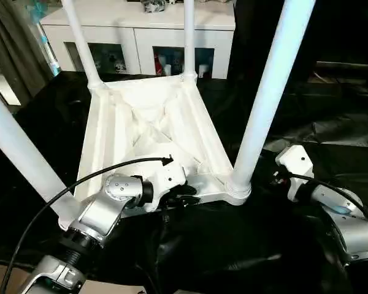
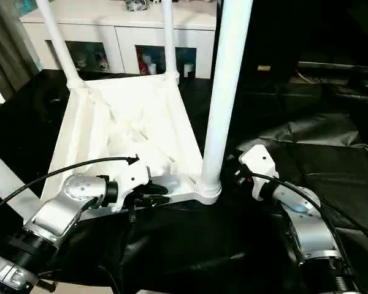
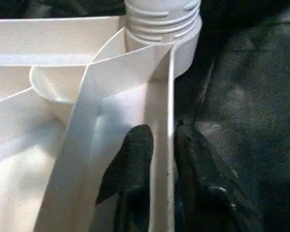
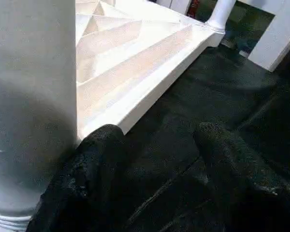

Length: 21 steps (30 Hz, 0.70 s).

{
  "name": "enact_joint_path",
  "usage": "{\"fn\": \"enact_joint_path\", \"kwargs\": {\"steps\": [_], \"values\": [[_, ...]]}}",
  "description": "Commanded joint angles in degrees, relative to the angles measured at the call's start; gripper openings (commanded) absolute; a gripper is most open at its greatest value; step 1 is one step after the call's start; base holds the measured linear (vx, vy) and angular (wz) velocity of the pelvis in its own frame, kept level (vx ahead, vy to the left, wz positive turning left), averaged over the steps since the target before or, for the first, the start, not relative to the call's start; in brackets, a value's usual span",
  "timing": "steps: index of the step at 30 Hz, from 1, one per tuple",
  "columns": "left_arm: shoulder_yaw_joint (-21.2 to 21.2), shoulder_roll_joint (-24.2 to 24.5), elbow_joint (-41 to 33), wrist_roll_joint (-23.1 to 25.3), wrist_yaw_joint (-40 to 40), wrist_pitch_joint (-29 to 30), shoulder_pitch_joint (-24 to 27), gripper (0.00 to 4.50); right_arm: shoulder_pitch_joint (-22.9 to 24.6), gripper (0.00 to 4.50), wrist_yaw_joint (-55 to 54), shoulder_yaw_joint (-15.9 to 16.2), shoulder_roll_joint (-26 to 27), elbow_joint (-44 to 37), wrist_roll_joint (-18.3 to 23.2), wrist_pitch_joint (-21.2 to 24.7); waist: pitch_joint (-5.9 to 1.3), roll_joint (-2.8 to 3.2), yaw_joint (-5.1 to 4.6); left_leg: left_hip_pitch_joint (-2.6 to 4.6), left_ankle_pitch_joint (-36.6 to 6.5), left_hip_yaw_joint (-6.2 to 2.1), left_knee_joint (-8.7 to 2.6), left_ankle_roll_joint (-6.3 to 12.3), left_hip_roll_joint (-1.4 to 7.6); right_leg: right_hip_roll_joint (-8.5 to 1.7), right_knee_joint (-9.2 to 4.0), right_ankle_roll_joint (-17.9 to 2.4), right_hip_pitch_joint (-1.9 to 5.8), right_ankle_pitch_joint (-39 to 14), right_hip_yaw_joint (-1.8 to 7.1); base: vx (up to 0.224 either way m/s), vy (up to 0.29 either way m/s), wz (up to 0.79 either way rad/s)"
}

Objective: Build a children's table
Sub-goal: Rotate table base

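One children's table (image 1: 153,131), upside down at frame centre, four legs standing up.
The left gripper (image 3: 160,145) pinches its near rim; the right gripper (image 4: 157,145) is spread apart beside one leg (image 1: 267,92). Black sheeting (image 1: 233,245) underneath; a white cabinet (image 1: 141,27) along the top.

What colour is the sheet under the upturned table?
Black sheet, best in the left eye view.

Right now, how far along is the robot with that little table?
All four legs stand up from the table, which lies upside down on the black sheet. The left hand pinches the table's near edge. The right hand is open beside the near leg. Left to do, probably: turn it upright.
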Motion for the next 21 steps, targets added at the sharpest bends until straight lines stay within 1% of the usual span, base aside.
{"fn": "enact_joint_path", "kwargs": {"steps": [1, 2, 4, 6, 7, 8, 9, 10, 11, 12, 13, 14, 15, 16, 17, 18, 19, 20, 21], "values": [[-0.12, 0.11, 0.78, -0.60, -1.34, -0.50, -0.28, 0.75, 0.37, 2.85, -0.13, -0.43, -0.23, -1.26, 0.35, 0.77, -3.33, -0.65, 0.11, 0.08, -2.12, -1.09, -4.85, 5.02, 3.69, -4.96, -4.31, -16.52, 3.15, 2.19, 2.82, 0.000, 0.000, 0.00], [-1.25, 0.68, 1.66, 0.39, -2.19, -1.32, -0.35, 0.53, 0.62, 2.85, -0.08, -0.39, -0.29, -1.32, 0.28, 0.77, -3.35, -0.62, 0.19, 0.05, -1.73, -1.13, -4.84, 5.33, 3.71, -4.98, -4.25, -16.44, 3.11, 2.77, 2.79, 0.000, 0.000, 0.00], [-1.65, 0.85, 2.19, 0.84, -2.36, -1.73, -0.49, 0.50, 0.65, 2.85, -0.05, -0.39, -0.32, -1.28, 0.28, 0.76, -3.33, -0.73, 0.16, 0.00, -1.98, -1.11, -4.85, 5.38, 3.64, -4.99, -4.35, -16.26, 3.17, 2.41, 2.79, 0.000, 0.000, 0.00], [-2.98, 1.63, 3.27, 2.19, -2.79, -2.57, -0.74, 0.44, 0.74, 2.85, -0.34, -0.82, -0.52, -1.25, 0.32, 0.86, -3.25, -0.73, 0.18, 0.06, -2.63, -1.16, -4.99, 5.14, 3.73, -5.02, -4.41, -16.00, 3.15, 1.17, 2.77, 0.000, 0.000, 0.00], [-2.98, 1.63, 3.27, 2.19, -2.79, -2.57, -0.74, 0.30, 0.74, 2.85, -0.34, -0.82, -0.52, -1.25, 0.32, 0.86, -3.26, -0.72, 0.19, 0.07, -2.64, -1.15, -5.00, 5.08, 3.71, -4.99, -4.43, -15.91, 3.12, 0.97, 2.78, 0.000, 0.000, 0.00], [-3.42, 2.11, 2.97, 2.68, -3.02, -2.76, -0.60, 0.30, 0.71, 2.85, -0.77, -1.18, -0.50, -1.18, 0.35, 0.84, -3.21, -0.81, 0.13, -0.01, -2.48, -1.13, -5.03, 4.98, 3.69, -5.02, -4.49, -15.79, 3.16, 0.85, 2.81, 0.000, 0.000, 0.00], [-3.61, 2.51, 1.73, 3.22, -2.78, -3.14, -0.24, 0.16, 0.41, 2.85, -1.71, -1.88, -0.56, -0.72, 0.22, 0.73, -3.27, -0.63, 0.16, 0.02, -2.43, -1.11, -4.98, 4.80, 3.67, -5.09, -4.53, -15.74, 3.18, 0.80, 2.83, 0.000, 0.000, 0.00], [-3.59, 2.82, -0.04, 3.49, -2.53, -3.32, 0.29, 0.10, 0.19, 2.85, -2.71, -2.43, -0.51, -0.32, 0.02, 0.61, -3.25, -0.66, 0.10, 0.02, -2.39, -1.13, -5.05, 4.76, 3.75, -5.06, -4.52, -15.70, 3.16, 0.93, 2.83, 0.000, 0.000, 0.00], [-3.64, 3.15, -1.62, 3.71, -2.41, -3.43, 0.72, 0.04, 0.08, 2.85, -3.41, -2.74, -0.44, -0.10, -0.15, 0.59, -3.38, -0.68, 0.08, -0.03, -1.15, -1.15, -4.97, 4.83, 3.73, -5.04, -4.23, -15.79, 3.27, 2.85, 2.81, 0.000, 0.000, 0.00], [-3.65, 3.35, -2.53, 3.89, -2.46, -3.59, 0.99, 0.04, 0.04, 2.85, -3.85, -2.92, -0.39, -0.01, -0.25, 0.61, -3.38, -0.68, 0.08, -0.03, -1.15, -1.15, -4.97, 4.83, 3.73, -5.04, -4.23, -15.79, 3.27, 2.85, 2.81, 0.000, 0.000, 0.00], [-3.76, 3.67, -4.91, 4.15, -2.26, -3.10, 1.62, 0.04, 0.04, 2.85, -4.33, -3.15, -0.40, 0.16, -0.38, 0.66, -3.45, -0.60, 0.05, -0.01, -0.46, -1.11, -4.90, 5.16, 3.68, -4.94, -4.14, -15.99, 3.21, 3.97, 2.76, 0.000, 0.000, 0.00], [-4.47, 4.88, -12.43, 5.10, -1.80, -0.92, 3.65, 0.04, 0.15, 2.85, -5.55, -3.80, -0.42, 0.56, -0.62, 0.82, -3.58, -0.21, 0.07, -0.04, 0.28, -1.29, -4.95, 5.36, 4.06, -5.19, -3.84, -16.39, 3.40, 6.16, 2.72, 0.000, 0.000, 0.00], [-4.47, 4.88, -12.43, 5.10, -1.80, -0.92, 3.65, 0.04, 0.15, 2.85, -5.55, -3.80, -0.42, 0.56, -0.62, 0.82, -3.56, -0.34, -0.02, -0.11, 0.70, -1.26, -4.90, 5.79, 3.95, -5.10, -3.90, -16.49, 3.39, 6.83, 2.69, 0.000, 0.000, 0.00], [-4.89, 5.38, -15.72, 6.06, -1.12, -0.05, 4.57, 0.04, 0.33, 2.85, -5.80, -3.98, -0.40, 0.59, -0.60, 0.86, -3.53, -0.35, -0.03, -0.06, 1.03, -1.14, -4.84, 6.08, 3.82, -4.96, -3.91, -16.57, 3.30, 7.12, 2.66, 0.000, 0.000, 0.00], [-5.41, 5.74, -17.98, 7.11, -0.39, 0.53, 5.12, 0.04, 0.46, 2.85, -5.88, -4.09, -0.39, 0.63, -0.52, 0.85, -3.63, -0.36, 0.07, -0.05, 2.29, -1.10, -4.69, 6.69, 3.76, -4.90, -3.74, -16.86, 3.32, 8.63, 2.66, 0.000, 0.000, 0.00], [-5.87, 6.03, -19.54, 8.26, 0.21, 0.88, 5.54, 0.04, 0.60, 2.85, -5.96, -4.11, -0.31, 0.61, -0.48, 0.83, -3.67, -0.35, 0.13, -0.05, 2.71, -1.09, -4.66, 7.02, 3.81, -4.88, -3.67, -17.01, 3.34, 9.26, 2.65, 0.000, 0.000, 0.00], [-6.30, 6.32, -20.95, 9.37, 0.75, 1.18, 5.94, 0.04, 0.74, 2.85, -6.07, -4.12, -0.22, 0.57, -0.45, 0.81, -3.68, -0.18, 0.32, 0.06, 3.46, -1.10, -4.50, 7.64, 3.88, -4.84, -3.57, -17.24, 3.17, 10.29, 2.61, 0.000, 0.000, 0.00], [-6.64, 6.46, -21.96, 10.43, 1.27, 1.30, 6.22, 0.04, 0.87, 2.85, -6.19, -4.09, -0.12, 0.55, -0.48, 0.75, -3.67, -0.22, 0.42, 0.04, 3.80, -1.06, -4.46, 8.07, 3.89, -4.79, -3.54, -17.45, 3.14, 10.57, 2.57, 0.000, 0.000, 0.00], [-6.94, 6.68, -23.32, 12.43, 2.25, 1.92, 6.25, 0.04, 0.89, 2.85, -6.41, -3.91, 0.17, 0.57, -0.63, 0.73, -3.59, -0.20, 0.56, 0.07, 3.31, -1.08, -4.57, 8.08, 3.96, -4.80, -3.63, -17.49, 3.08, 9.64, 2.51, 0.000, 0.000, 0.00]]}}
